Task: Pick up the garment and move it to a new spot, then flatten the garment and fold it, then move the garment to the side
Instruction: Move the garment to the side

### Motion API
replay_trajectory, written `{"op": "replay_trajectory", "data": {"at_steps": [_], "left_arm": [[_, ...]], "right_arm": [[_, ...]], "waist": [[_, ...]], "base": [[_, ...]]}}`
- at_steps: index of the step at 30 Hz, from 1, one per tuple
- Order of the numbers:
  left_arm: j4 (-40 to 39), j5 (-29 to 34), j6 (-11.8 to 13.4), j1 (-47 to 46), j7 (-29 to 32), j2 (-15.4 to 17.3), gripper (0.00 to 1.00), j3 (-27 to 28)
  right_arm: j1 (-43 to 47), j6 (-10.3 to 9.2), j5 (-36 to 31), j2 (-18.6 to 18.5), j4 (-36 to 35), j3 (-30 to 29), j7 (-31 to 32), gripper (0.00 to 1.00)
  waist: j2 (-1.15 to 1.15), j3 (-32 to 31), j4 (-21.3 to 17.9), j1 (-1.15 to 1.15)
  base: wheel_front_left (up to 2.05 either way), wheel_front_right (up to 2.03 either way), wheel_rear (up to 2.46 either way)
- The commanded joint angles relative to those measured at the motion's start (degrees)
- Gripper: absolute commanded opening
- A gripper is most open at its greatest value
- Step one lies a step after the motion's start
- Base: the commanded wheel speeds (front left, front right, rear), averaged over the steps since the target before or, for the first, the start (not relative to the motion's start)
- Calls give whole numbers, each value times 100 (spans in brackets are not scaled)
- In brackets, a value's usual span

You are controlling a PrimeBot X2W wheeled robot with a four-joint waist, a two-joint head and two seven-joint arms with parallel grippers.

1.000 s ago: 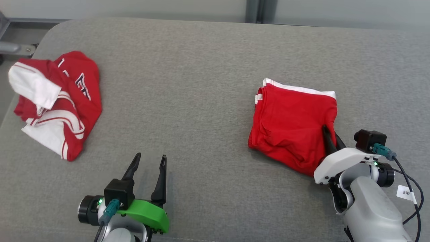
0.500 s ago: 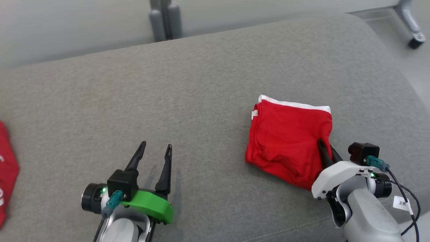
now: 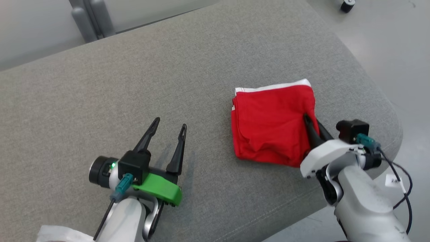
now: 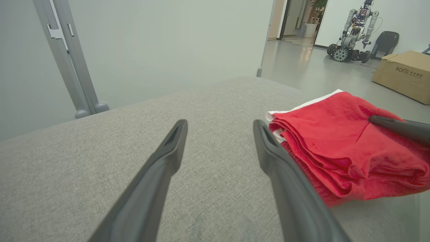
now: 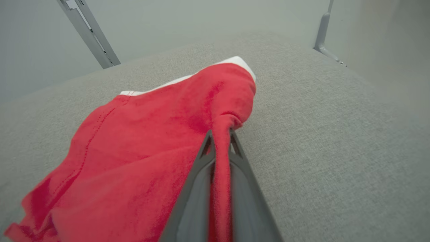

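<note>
The garment (image 3: 268,127) is red with a white trim, folded into a rough square on the grey padded table near its right end. My right gripper (image 3: 307,119) is shut on the garment's right edge. In the right wrist view a pinched red fold runs between the fingers of the right gripper (image 5: 220,132). My left gripper (image 3: 170,123) stands open and empty above the table, well to the left of the garment. In the left wrist view the left gripper (image 4: 220,124) has the garment (image 4: 336,141) just to its right, with a right gripper finger (image 4: 396,126) resting on the cloth.
The grey table (image 3: 151,77) ends in a rounded right edge (image 3: 389,111) close beside the garment, with bare floor beyond. Grey posts (image 3: 90,20) stand behind the table. Far off, another wheeled robot (image 4: 352,33) and a cardboard box (image 4: 403,77) sit on the floor.
The head camera has swung to the right, so a crumpled red-and-white garment at the left has left the picture. The right gripper keeps its hold on the folded garment; the left stays open.
</note>
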Motion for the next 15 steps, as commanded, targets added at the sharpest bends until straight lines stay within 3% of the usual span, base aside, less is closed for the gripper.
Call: {"op": "replay_trajectory", "data": {"at_steps": [1, 7, 15], "left_arm": [[-70, 72, -19, -186, -16, 37, 100, -1], [-235, 304, -46, -506, -16, 37, 100, -76], [-276, 540, -81, -739, -16, 43, 100, -128]], "right_arm": [[-244, -7, -62, -81, -56, 28, -2, 0], [-1139, -7, -255, -526, 71, 25, -2, 0], [-2196, -9, -702, -1392, 914, -305, -2, 0]], "waist": [[0, 441, 199, 0], [0, 1008, 678, 0], [0, 1630, 1252, 0]], "base": [[0, 0, 0], [0, 0, 0], [0, 0, 0]]}}
